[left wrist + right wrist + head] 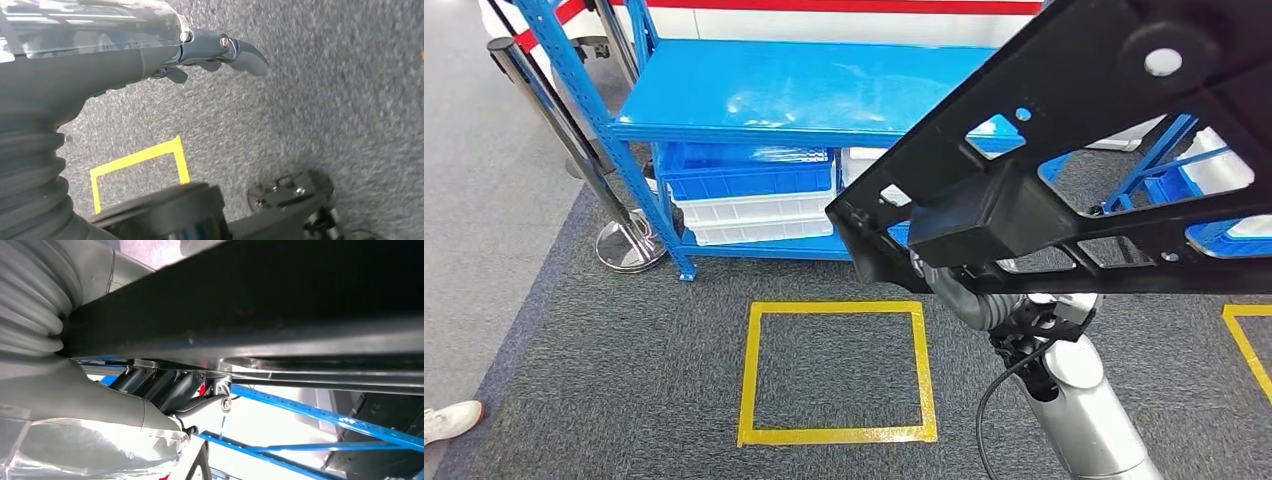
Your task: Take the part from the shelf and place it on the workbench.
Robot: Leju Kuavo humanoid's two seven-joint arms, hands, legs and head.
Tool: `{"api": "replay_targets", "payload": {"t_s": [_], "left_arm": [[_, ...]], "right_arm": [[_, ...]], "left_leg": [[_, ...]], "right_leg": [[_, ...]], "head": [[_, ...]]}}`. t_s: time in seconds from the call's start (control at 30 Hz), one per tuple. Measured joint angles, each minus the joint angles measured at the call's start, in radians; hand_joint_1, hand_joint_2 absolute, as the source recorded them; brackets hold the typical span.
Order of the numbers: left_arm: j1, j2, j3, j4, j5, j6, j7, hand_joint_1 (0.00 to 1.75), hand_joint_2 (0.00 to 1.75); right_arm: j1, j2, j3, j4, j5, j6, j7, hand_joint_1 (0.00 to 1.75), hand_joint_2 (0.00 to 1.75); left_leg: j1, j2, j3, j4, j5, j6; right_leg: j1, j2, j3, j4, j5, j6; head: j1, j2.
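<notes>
The part [1074, 120] is a large black plastic frame with cut-out openings and a boxy block on its underside. It is lifted in the air across the right half of the head view, in front of the blue shelf [794, 90]. My right arm [1074, 400] rises under it. In the right wrist view my right hand [170, 390] grips the part [275, 305] from below, fingers pressed against its underside. My left hand [215, 50] hangs over grey carpet, fingers loosely apart and holding nothing.
Blue and white bins [749, 175] sit on the shelf's lower level. A yellow taped square [834, 435] marks the carpet before the shelf. A chrome stanchion [629, 245] stands at the left. A person's white shoe [449, 420] is at the lower left. A second blue rack [1164, 150] stands at the right.
</notes>
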Motion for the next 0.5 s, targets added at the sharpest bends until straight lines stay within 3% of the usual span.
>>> {"api": "replay_targets", "payload": {"t_s": [0.03, 0.07, 0.13, 0.2, 0.27, 0.33, 0.37, 0.43, 0.5], "left_arm": [[0.001, -0.001, 0.000, 0.000, -0.001, 0.000, 0.000, 0.00, 1.75], [0.002, -0.002, 0.000, 0.000, -0.002, 0.000, 0.000, 0.00, 1.75], [0.001, -0.003, 0.000, 0.000, -0.004, 0.000, 0.000, 0.00, 1.75], [0.000, -0.005, 0.000, 0.000, -0.006, 0.000, 0.001, 0.00, 1.75], [0.001, -0.006, 0.000, 0.000, -0.008, 0.000, 0.004, 0.00, 1.75], [0.001, -0.006, 0.000, 0.000, -0.009, 0.001, 0.007, 0.00, 1.75], [0.002, -0.006, 0.000, 0.000, -0.009, 0.001, 0.008, 0.00, 1.75], [0.003, -0.006, 0.000, 0.000, -0.007, 0.003, 0.009, 0.00, 1.75], [0.001, -0.005, 0.000, 0.000, -0.009, 0.003, 0.009, 0.00, 1.75]], "right_arm": [[0.001, -0.001, 0.000, 0.000, 0.000, 0.001, 0.001, 1.75, 1.75], [0.002, -0.002, 0.000, 0.000, 0.000, 0.001, 0.001, 1.75, 1.75], [0.002, -0.003, -0.001, -0.001, 0.000, 0.000, 0.002, 1.75, 1.75], [0.005, -0.004, -0.002, -0.006, -0.001, 0.000, 0.002, 1.75, 1.75], [0.013, -0.004, -0.005, -0.011, -0.004, -0.001, 0.002, 1.75, 1.75], [0.024, -0.004, -0.010, -0.016, -0.007, -0.001, 0.007, 1.75, 1.75], [0.027, -0.004, -0.012, -0.020, -0.006, -0.001, 0.011, 1.75, 1.75], [0.036, -0.004, -0.015, -0.029, -0.004, -0.001, 0.017, 1.75, 1.75], [0.052, -0.004, -0.020, -0.039, -0.001, -0.001, 0.019, 1.75, 1.75]], "left_leg": [[0.000, 0.007, -0.009, 0.006, 0.002, -0.001], [0.001, 0.014, -0.017, 0.013, 0.002, -0.002], [0.000, 0.028, -0.030, 0.028, -0.001, -0.009], [-0.003, 0.041, -0.037, 0.040, -0.005, -0.019], [-0.004, 0.056, -0.038, 0.044, -0.005, -0.028], [-0.001, 0.043, -0.045, 0.061, -0.024, -0.039], [0.001, 0.025, -0.057, 0.092, -0.048, -0.044], [0.006, -0.008, -0.102, 0.205, -0.117, -0.051], [0.009, -0.015, -0.138, 0.310, -0.153, -0.054]], "right_leg": [[-0.003, -0.001, 0.008, 0.006, 0.013, 0.004], [-0.005, -0.006, 0.038, -0.029, 0.038, 0.006], [-0.003, -0.031, 0.125, -0.159, 0.074, 0.005], [0.007, -0.053, 0.173, -0.244, 0.073, -0.007], [0.011, -0.044, 0.172, -0.256, 0.070, -0.023], [0.006, -0.029, 0.168, -0.262, 0.076, -0.038], [0.003, -0.023, 0.167, -0.265, 0.080, -0.046], [0.003, -0.009, 0.161, -0.266, 0.085, -0.055], [0.004, 0.008, 0.157, -0.264, 0.089, -0.058]], "head": [[0.000, 0.000], [0.000, 0.000], [0.000, 0.000], [0.000, 0.000], [0.000, 0.000], [0.000, 0.000], [0.000, 0.000], [0.000, 0.000], [0.000, 0.000]]}}
